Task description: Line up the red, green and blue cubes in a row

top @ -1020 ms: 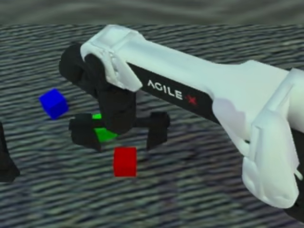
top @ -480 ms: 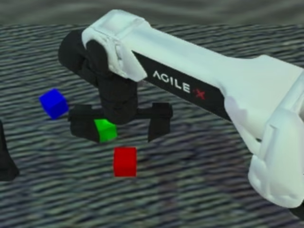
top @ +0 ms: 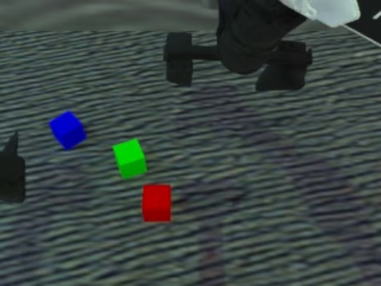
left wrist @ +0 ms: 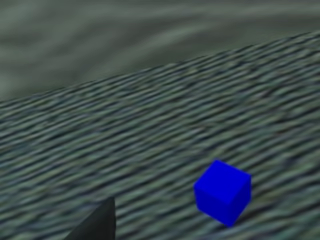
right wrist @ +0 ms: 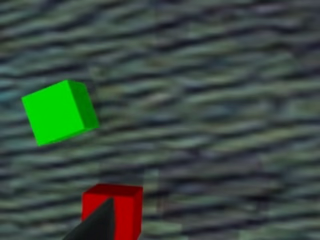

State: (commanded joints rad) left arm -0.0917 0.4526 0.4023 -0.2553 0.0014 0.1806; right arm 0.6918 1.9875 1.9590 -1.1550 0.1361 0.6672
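Three cubes rest on the table in a slanting line: the blue cube (top: 67,129) at the left, the green cube (top: 130,158) in the middle and the red cube (top: 156,202) nearest the front. My right gripper (top: 232,62) hangs open high over the table's back, well clear of all of them, holding nothing. Its wrist view looks down on the green cube (right wrist: 59,112) and the red cube (right wrist: 120,207), with one fingertip (right wrist: 100,222) in front of the red one. My left gripper (top: 12,173) sits at the left edge, a short way from the blue cube (left wrist: 222,191).
The table top (top: 268,196) is a grey-green rippled surface with nothing else on it. Its far edge (top: 89,30) runs along the back, just behind the right gripper.
My right gripper has let go of the red cube, risen and drawn back toward the far right. The green cube now stands free between the blue and red ones. The left gripper has edged slightly inward.
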